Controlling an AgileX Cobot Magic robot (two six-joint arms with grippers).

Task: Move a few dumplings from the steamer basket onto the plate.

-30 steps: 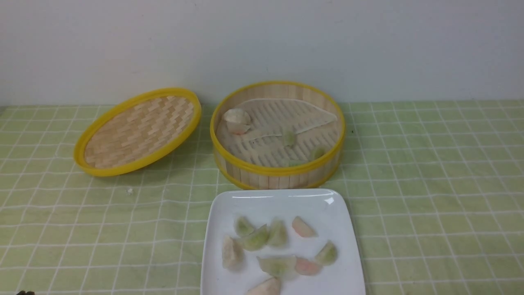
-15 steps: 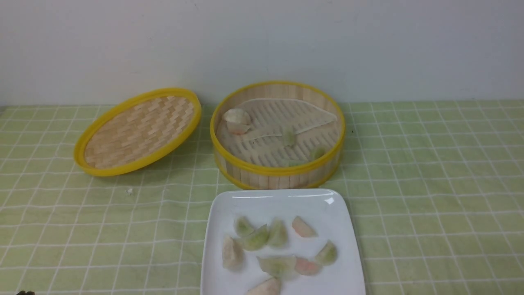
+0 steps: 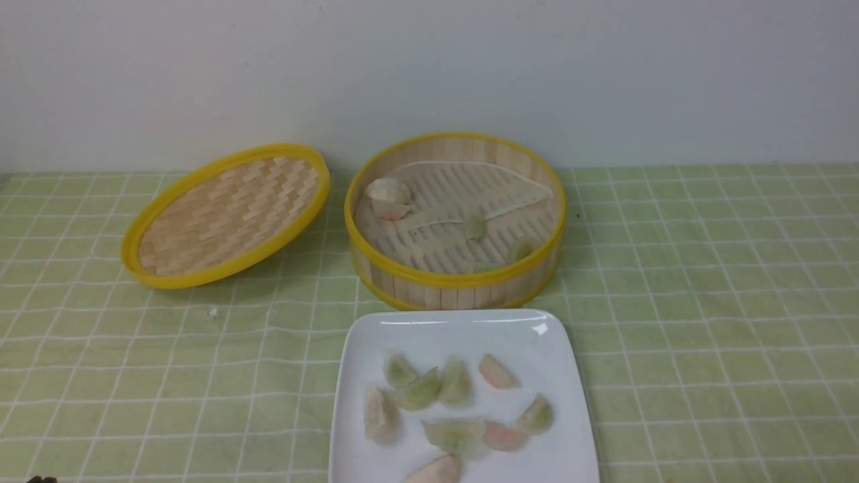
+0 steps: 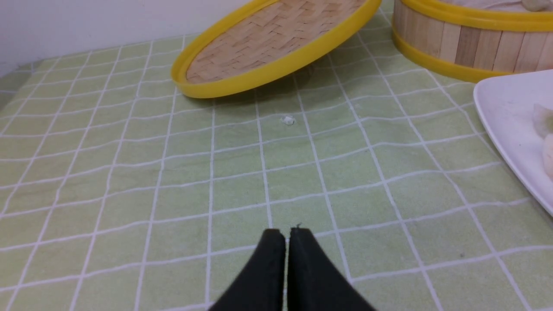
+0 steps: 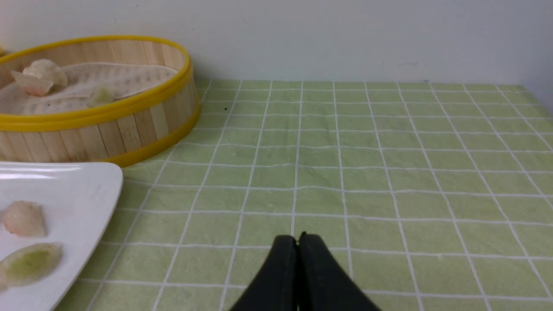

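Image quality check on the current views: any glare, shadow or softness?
Front view: small bright glints near the far edge of the square plate; dumplings look soft-edged; shadow under the tilted woven lid. Left wrist view: jaws dark, little detail. Right wrist view: same.

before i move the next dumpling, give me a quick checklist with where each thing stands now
- Left gripper empty and shut: ok
- Right gripper empty and shut: ok
- Steamer basket uncovered: ok, the woven lid lies tilted to its left
- Dumplings left in the basket to pick: ok, for example the green one on the liner
- Free room on the plate: ok, bare along the far edge
- Dumplings on the plate all apart: not ok, the pinkish one touches a green neighbour
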